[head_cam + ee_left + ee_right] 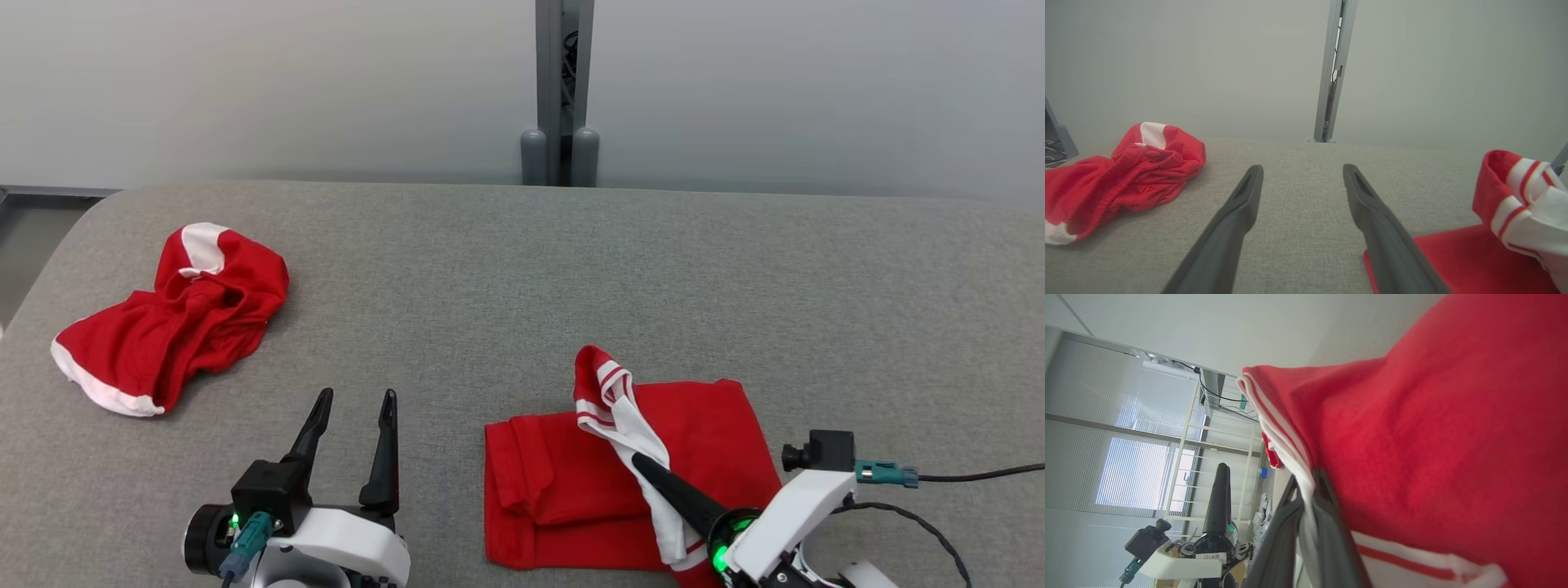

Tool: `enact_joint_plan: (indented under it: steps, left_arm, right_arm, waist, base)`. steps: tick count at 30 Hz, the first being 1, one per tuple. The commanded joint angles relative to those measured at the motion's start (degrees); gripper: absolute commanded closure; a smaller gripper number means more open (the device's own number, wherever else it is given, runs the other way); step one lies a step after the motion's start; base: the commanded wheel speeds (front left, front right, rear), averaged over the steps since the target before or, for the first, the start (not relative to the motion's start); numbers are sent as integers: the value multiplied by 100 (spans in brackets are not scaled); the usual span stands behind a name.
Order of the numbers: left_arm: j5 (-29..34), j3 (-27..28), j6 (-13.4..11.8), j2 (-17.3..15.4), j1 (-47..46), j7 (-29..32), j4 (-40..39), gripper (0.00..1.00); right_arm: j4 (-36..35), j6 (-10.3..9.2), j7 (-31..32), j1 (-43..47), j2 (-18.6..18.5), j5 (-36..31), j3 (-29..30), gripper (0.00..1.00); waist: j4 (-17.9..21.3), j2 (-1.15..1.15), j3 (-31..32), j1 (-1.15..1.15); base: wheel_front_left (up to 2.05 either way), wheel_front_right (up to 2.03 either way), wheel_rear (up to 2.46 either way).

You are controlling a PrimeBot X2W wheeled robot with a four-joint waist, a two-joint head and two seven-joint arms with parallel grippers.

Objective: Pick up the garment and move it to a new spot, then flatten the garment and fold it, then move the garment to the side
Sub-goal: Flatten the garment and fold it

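Red jersey cloth with white trim: the garment, lying partly folded at the near side of the grey tabletop, right of centre. Pinched at a white, red-striped edge by the right gripper, fingers closed tight on the trim and holding it raised above the flat red layers beneath. Hangs limp from that grip, so judged soft, light and floppy; likely to sag, slide over itself and lose its fold if dragged by one point. Best taken at a hem or corner, ideally two corners at once, the doubled trim offering a thicker, less slippery bite than the thin body cloth. Nothing fragile about it.

Left gripper at the near left, fingers spread wide and empty above bare tabletop, near the garment's left edge. Well apart at the far left, a second red and white garment, crumpled.

No brand or print readable on either cloth. Small sticker on the left arm in the right wrist view, characters too small to make out.
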State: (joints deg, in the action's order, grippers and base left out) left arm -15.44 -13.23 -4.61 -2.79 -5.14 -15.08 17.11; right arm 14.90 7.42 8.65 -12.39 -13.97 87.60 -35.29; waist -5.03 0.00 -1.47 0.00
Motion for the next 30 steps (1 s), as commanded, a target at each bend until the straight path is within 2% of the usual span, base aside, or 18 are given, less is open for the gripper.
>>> enact_joint_plan:
  steps: [1, 7, 17, 18, 19, 30]
  left_arm:
    - [-28, -1, -26, -23, -58, -2, 4, 0]
    - [-65, -45, -46, -24, -103, -2, 16, 0]
    - [-138, -143, -100, -22, -153, -2, -26, 0]
    - [-149, -150, -107, -22, -153, -2, -26, 0]
    - [-163, -155, -119, -19, -148, -2, -34, 0]
    - [-218, -180, -192, -22, -227, -2, -30, 0]
  right_arm:
    - [20, 13, 25, -33, 92, 71, 15, 100]
    - [228, 13, -57, -143, 404, 59, 12, 100]
    - [601, 13, -226, -262, 561, -87, 96, 100]
    - [650, 13, -237, -285, 573, -107, 103, 60]
    - [715, 13, -206, -306, 597, -86, 100, 0]
    - [484, 13, 104, -403, 826, 82, 13, 0]
  waist:
    - [-107, 0, -38, 0]
    - [-427, 0, -152, 0]
    - [-843, 0, -345, 0]
    - [-875, 0, -366, 0]
    - [-905, 0, -390, 0]
    - [-1014, 0, -507, 0]
  base:
    - [0, 0, 0]
    - [0, 0, 0]
    - [0, 0, 0]
    - [0, 0, 0]
    - [0, 0, 0]
    - [0, 0, 0]
